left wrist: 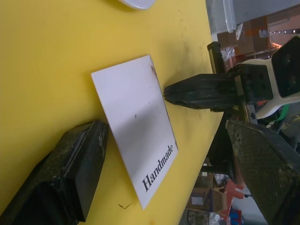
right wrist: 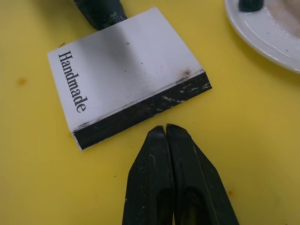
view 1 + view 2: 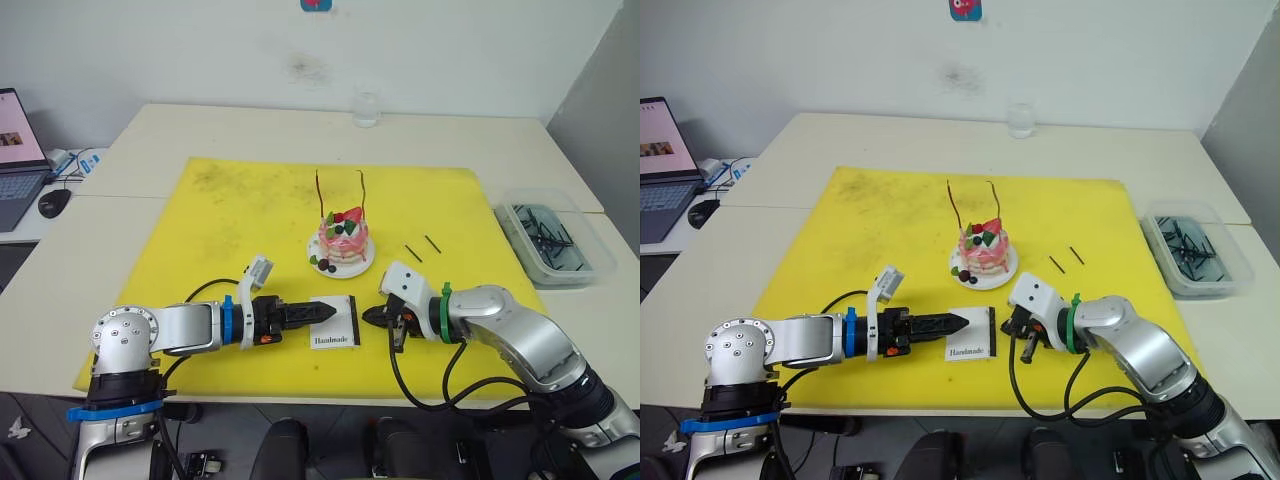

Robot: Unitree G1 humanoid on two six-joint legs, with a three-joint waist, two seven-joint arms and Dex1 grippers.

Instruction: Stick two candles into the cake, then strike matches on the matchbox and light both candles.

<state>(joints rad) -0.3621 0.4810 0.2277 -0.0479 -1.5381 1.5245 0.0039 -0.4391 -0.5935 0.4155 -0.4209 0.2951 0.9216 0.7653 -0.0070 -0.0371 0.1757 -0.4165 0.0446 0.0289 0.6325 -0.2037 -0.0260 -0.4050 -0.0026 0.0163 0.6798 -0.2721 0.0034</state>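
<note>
Worktop (image 3: 300,130) carries a yellow mat (image 3: 230,215) across mid-frame. Cake (image 3: 343,238) sits at mat centre with both candles (image 3: 320,195) upright in it. Matchbox (image 3: 333,322) lies flat at lower centre, its black strip facing the right pincer (image 2: 165,131), which is closed and empty just beside it. Left pincer (image 3: 312,313), wide, straddles the opposite edge. Two matches (image 3: 422,247) lie loose at right of the cake, nearer the right arm.

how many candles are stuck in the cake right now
2. Both stand in the back of the cake: the left candle and the right candle, side by side with a gap between them. Neither shows a flame.
</note>
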